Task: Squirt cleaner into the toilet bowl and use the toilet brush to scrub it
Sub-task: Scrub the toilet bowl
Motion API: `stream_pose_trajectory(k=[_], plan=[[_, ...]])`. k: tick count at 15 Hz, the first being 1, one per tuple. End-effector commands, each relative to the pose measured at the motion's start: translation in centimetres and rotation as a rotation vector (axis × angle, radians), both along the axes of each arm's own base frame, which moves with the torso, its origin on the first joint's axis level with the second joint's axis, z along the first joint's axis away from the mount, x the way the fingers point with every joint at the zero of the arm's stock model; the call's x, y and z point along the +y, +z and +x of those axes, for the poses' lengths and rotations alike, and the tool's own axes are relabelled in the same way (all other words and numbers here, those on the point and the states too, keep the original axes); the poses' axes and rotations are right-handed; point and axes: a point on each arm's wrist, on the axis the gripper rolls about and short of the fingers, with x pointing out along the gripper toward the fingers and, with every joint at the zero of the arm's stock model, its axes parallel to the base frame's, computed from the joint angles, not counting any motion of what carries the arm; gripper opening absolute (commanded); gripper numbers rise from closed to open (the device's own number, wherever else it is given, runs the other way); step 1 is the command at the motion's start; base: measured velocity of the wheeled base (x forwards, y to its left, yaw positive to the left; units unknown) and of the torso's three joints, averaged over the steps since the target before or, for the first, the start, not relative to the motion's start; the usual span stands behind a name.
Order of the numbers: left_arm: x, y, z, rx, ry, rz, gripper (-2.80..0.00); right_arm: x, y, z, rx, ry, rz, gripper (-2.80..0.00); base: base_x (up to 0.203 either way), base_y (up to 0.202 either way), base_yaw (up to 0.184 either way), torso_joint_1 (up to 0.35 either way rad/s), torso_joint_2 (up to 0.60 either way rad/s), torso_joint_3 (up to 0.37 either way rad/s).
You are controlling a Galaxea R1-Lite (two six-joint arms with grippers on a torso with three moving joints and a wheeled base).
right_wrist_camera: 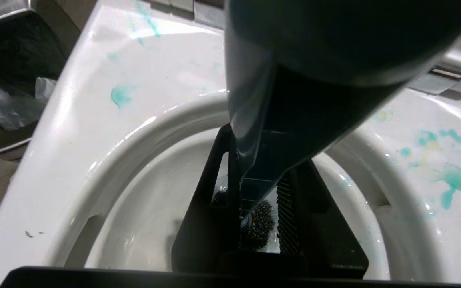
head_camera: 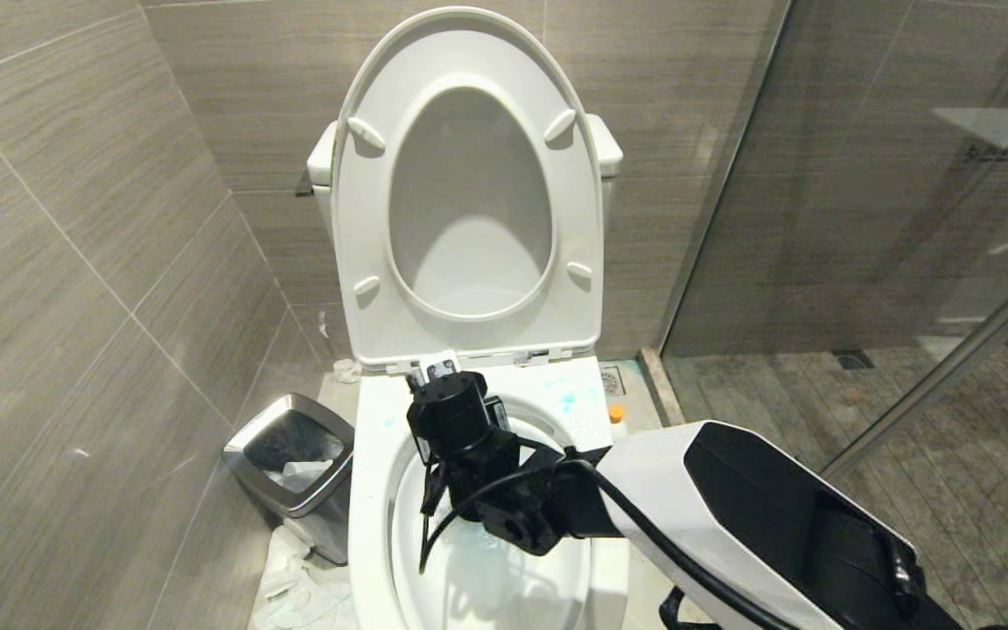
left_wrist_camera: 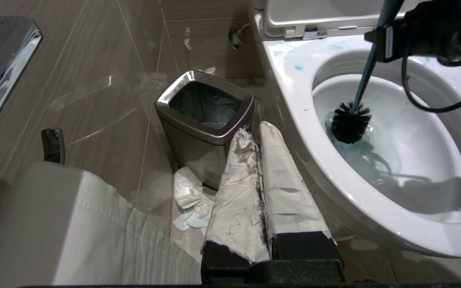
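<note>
Grey-tiled walls close in around the toilet bowl, its seat and lid raised. Over it the right gripper has its jaws clamped on the toilet brush, the black bristle head hanging below them in the blue-tinted water. That slim stiff handle looks light but slick when wet; a hold high up seems safest. Beside the bowl, the left gripper rests with jaws closed on nothing, near the steel bin.

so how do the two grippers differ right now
The right gripper is over the toilet bowl, shut on the toilet brush, whose bristles are down in the bluish water. The left gripper holds nothing; its paper-wrapped fingers are shut together beside the toilet, low near the steel bin. Both point nearer level than down.
</note>
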Motion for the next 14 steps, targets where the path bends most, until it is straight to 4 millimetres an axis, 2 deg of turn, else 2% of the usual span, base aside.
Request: stream_pose_trajectory(k=[1,3,7,11,14], plan=[[0.0,0.0,0.0,0.001,-0.001,0.000,-2.80,-0.6,3.5,-1.7,-0.019,0.014,0.023,-2.80,0.000,0.000,0.000,0.000,0.00,0.000],[0.0,0.0,0.0,0.002,-0.001,0.000,-2.80,-1.3,5.0,-4.0,-0.001,0.039,0.018,-2.80,0.000,0.000,0.000,0.000,0.00,0.000],[0.0,0.0,0.0,0.001,-0.001,0.000,-2.80,-1.5,4.8,-8.0,0.064,0.079,0.029,-2.80,0.000,0.000,0.000,0.000,0.00,0.000],[0.0,0.0,0.0,0.001,-0.001,0.000,-2.80,-0.4,4.2,-9.0,0.078,0.099,0.056,-2.80,0.000,0.000,0.000,0.000,0.00,0.000],[0.0,0.0,0.0,0.001,0.000,0.000,-2.80,0.9,3.3,-8.3,0.063,0.100,0.087,-2.80,0.000,0.000,0.000,0.000,0.00,0.000]])
